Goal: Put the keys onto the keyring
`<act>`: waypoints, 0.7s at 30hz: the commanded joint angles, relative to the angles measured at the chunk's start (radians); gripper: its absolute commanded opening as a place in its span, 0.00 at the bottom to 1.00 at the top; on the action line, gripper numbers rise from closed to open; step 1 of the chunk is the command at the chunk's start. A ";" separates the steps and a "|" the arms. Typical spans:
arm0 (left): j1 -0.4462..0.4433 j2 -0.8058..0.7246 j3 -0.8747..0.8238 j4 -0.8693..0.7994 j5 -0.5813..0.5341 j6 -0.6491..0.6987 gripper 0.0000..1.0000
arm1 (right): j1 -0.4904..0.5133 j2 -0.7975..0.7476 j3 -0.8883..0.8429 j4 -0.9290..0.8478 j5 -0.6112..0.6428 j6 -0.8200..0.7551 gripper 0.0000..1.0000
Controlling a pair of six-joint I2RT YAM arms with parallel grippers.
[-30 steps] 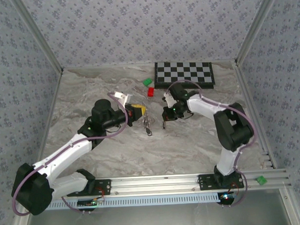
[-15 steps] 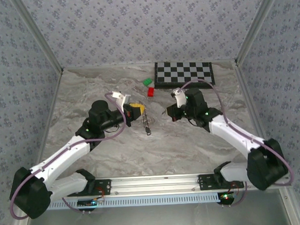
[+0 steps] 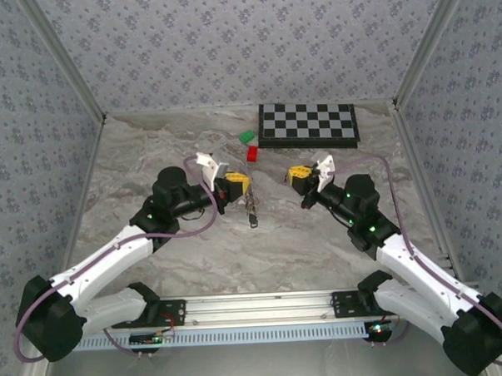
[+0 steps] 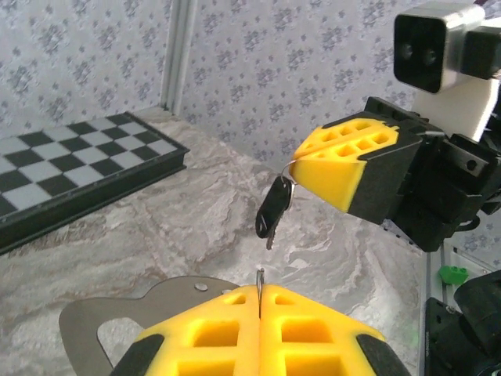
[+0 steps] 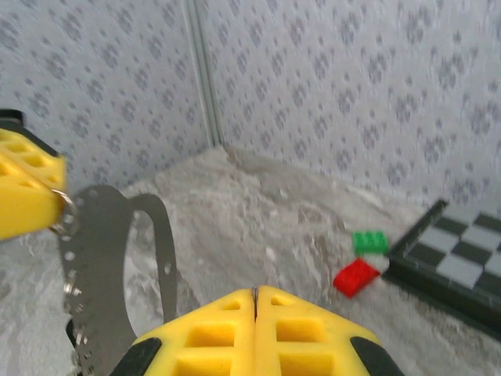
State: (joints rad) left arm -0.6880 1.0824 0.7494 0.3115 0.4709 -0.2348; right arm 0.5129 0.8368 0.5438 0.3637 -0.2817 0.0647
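Observation:
My left gripper is shut, and a thin silvery sliver of the keyring sticks out between its yellow pads. Below it in the top view hang dark keys, clear of the table. My right gripper faces it from the right at about the same height, a short gap away, pads pressed together. In the left wrist view one black-headed key dangles by a small wire loop from the right gripper's pad tip. The right wrist view shows a small wire loop at the left gripper's pad tip.
A black and white chessboard lies at the back of the marble table. A red block and a green block sit just left of it, behind the grippers. Patterned walls close in three sides.
The right arm rose from pointing down at the table to level, and now faces the left gripper. The left gripper shifted slightly right, the keys still hanging below it.

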 commanded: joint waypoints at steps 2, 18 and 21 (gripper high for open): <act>-0.013 0.023 0.066 0.081 0.069 0.078 0.00 | -0.003 -0.032 -0.005 0.127 -0.086 -0.047 0.00; -0.016 0.062 0.122 0.097 0.191 0.169 0.00 | -0.017 0.067 0.152 0.067 -0.384 -0.075 0.00; -0.012 0.054 0.122 0.096 0.183 0.132 0.00 | -0.014 0.100 0.195 0.036 -0.432 -0.047 0.00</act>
State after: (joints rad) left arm -0.6987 1.1530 0.8253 0.3653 0.6247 -0.0875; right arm 0.5018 0.9176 0.6788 0.4301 -0.6331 0.0071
